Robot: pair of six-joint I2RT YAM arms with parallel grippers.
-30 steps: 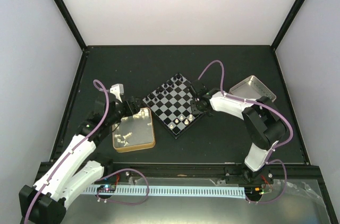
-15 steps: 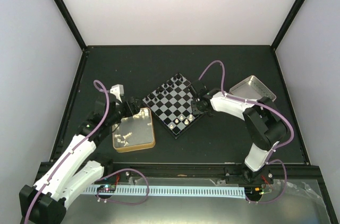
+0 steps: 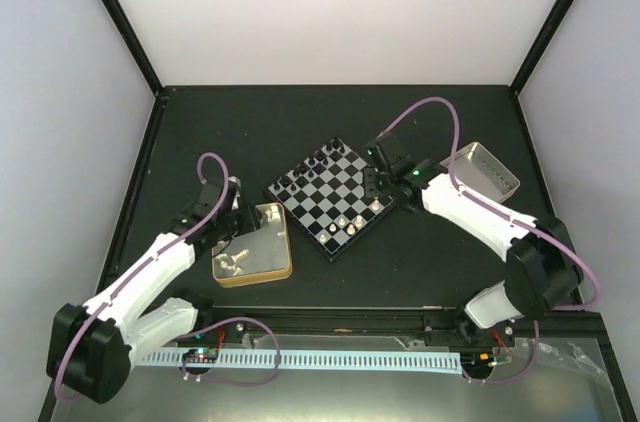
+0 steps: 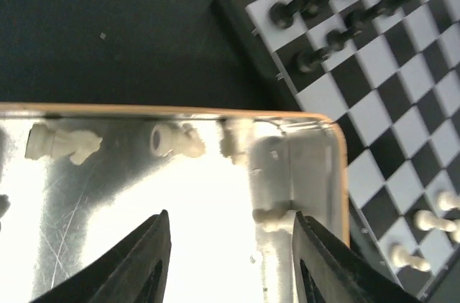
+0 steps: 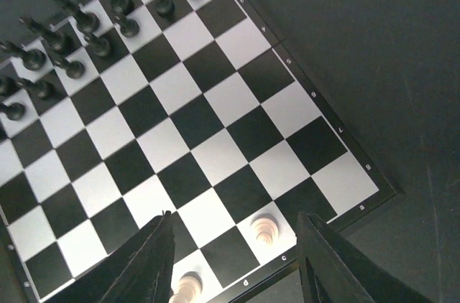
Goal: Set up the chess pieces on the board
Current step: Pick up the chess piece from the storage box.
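The board lies tilted at mid table. Black pieces stand along its far-left side, and a few cream pieces stand near its near corner. My left gripper is open and empty over the gold-rimmed tin. In the left wrist view the open gripper hangs above loose cream pieces, one piece lying by the right finger. My right gripper is open and empty over the board's right edge. The right wrist view shows its gripper above two standing cream pieces.
A silver tray sits at the right, behind my right arm. The tin's rim runs close to the board's edge. Dark table mat surrounds everything, with black frame rails at the edges.
My left arm has drawn back toward me, its gripper now over the tin. My right arm has swung out, its wrist now farther back beside the board's right edge.
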